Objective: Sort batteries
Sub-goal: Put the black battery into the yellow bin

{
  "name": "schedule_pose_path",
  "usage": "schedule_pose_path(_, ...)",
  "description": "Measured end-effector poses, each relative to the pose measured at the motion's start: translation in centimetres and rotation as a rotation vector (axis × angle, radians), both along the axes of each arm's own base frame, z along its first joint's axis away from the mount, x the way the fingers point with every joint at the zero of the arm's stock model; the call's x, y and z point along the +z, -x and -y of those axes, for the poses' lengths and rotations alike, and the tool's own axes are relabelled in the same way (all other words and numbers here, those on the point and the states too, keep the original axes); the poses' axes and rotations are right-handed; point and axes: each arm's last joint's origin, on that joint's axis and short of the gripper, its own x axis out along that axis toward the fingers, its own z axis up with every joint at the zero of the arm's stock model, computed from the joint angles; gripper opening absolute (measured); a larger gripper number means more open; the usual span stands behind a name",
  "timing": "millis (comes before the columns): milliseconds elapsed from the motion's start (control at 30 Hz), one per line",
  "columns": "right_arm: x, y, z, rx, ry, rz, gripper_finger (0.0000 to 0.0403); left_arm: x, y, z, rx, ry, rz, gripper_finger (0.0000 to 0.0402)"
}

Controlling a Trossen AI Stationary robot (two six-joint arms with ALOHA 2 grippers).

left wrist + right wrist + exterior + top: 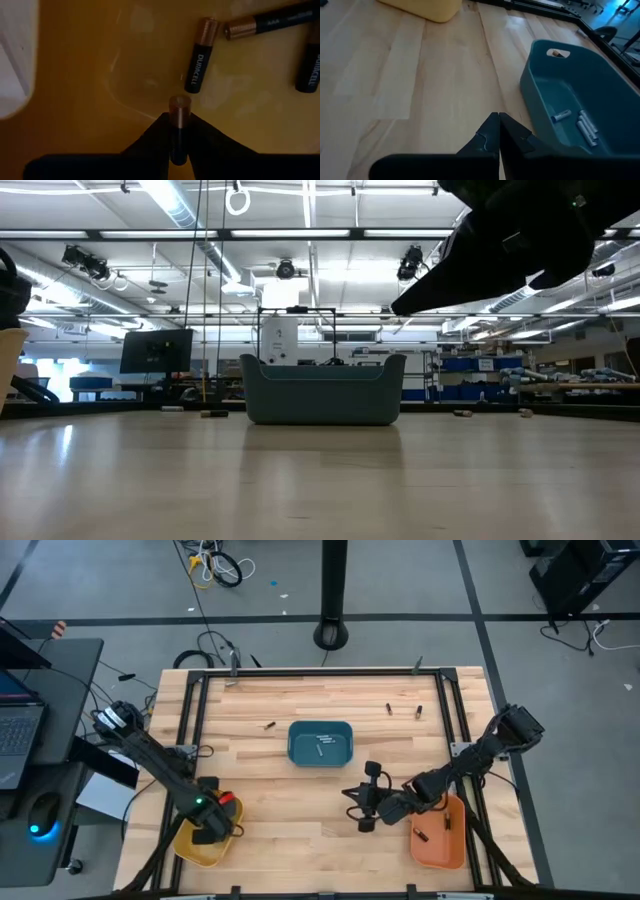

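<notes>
Opening the left gripper's (179,122) two dark fingers (152,137) around one battery (179,107), copper end pointing away from the wrist, low inside the yellow tray (75,75). Hiding the lower part of that cell between the fingers, so showing only its copper cap and a short stretch of dark body. Sharing the yellow floor with three loose cells (197,60), one of them cut off by the picture's edge and another reaching out of the corner. Covering most of the yellow tray (190,848) from above with the left arm, leaving that cell out of sight in the high view.

Hanging over bare wood beside the teal tray (530,75) with the right gripper (499,122), fingers pressed together and holding nothing. Showing a few pale cells (586,127) on the teal tray's floor, their number hard to make out. Lying on the table beyond the teal tray (295,745): three stray batteries (269,725), too small to read. Resting in the orange tray (435,850), partly under the right arm, a couple of dark cells (448,823). Blocking the low view's upper corner with a dark arm (520,240), its gripper visible there.
</notes>
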Motion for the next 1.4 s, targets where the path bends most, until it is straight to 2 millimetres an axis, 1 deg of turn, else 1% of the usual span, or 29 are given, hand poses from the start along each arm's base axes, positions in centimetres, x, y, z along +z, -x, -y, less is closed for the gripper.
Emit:
schedule_pose_path(133,0.0,-0.4,0.7,0.016,-0.003,-0.017,0.0009,0.0,0.0,0.0,0.012,0.032,-0.032,0.0110)
schedule_pose_path(233,-0.1,-0.6,1.2,0.025,-0.006,-0.028,0.0009,0.2,0.0,0.1,0.041,0.057,-0.061,0.0131)
schedule_pose_path(300,-0.1,-0.8,1.5,0.038,-0.005,-0.037,0.0009,0.8,-0.3,0.5,0.059,0.077,-0.059,0.0140)
schedule_pose_path(400,-0.1,-0.9,1.8,0.062,0.001,-0.051,0.0009,2.2,-0.8,1.1,0.059,0.111,-0.067,0.0147)
schedule_pose_path(467,-0.1,-1.0,2.0,0.071,0.016,-0.057,0.0009,3.7,-1.3,1.6,0.050,0.144,-0.062,0.0146)
schedule_pose_path(567,-0.1,-1.1,2.3,0.071,0.033,-0.070,0.0009,6.2,-2.2,2.2,0.038,0.150,-0.002,0.0127)
schedule_pose_path(633,0.0,-1.0,2.6,0.071,0.046,-0.081,0.0010,7.7,-2.9,2.2,0.043,0.132,0.075,0.0103)
schedule_pose_path(700,0.2,-0.8,3.0,0.070,0.054,-0.106,0.0010,8.9,-3.7,1.7,0.045,0.128,0.180,0.0069)
schedule_pose_path(767,0.6,-0.5,3.4,0.071,0.041,-0.130,0.0010,9.7,-4.5,0.9,0.045,0.112,0.290,0.0028)
schedule_pose_path(800,0.9,-0.3,3.6,0.070,0.032,-0.141,0.0010,10.0,-4.9,0.4,0.042,0.111,0.343,0.0015)
schedule_pose_path(900,1.6,0.4,4.3,0.054,0.016,-0.168,0.0010,10.7,-6.5,-1.1,0.011,0.121,0.535,0.0010)
schedule_pose_path(1000,2.2,1.0,4.9,0.031,0.005,-0.192,0.0010,11.0,-8.0,-2.6,-0.064,0.127,0.728,0.0008)
schedule_pose_path(1100,2.5,1.5,5.5,0.013,-0.024,-0.227,0.0010,10.7,-9.4,-4.0,-0.158,0.109,0.915,0.0005)
schedule_pose_path(1233,2.6,2.4,6.5,0.002,-0.097,-0.308,0.0010,9.3,-10.8,-6.1,-0.259,0.092,1.131,0.0004)
schedule_pose_path(1300,2.8,2.8,7.1,-0.007,-0.150,-0.345,0.0010,8.3,-11.2,-7.3,-0.299,0.116,1.231,0.0004)
schedule_pose_path(1400,3.2,3.3,8.2,-0.048,-0.225,-0.369,0.0012,7.1,-11.4,-9.3,-0.334,0.158,1.401,0.0004)
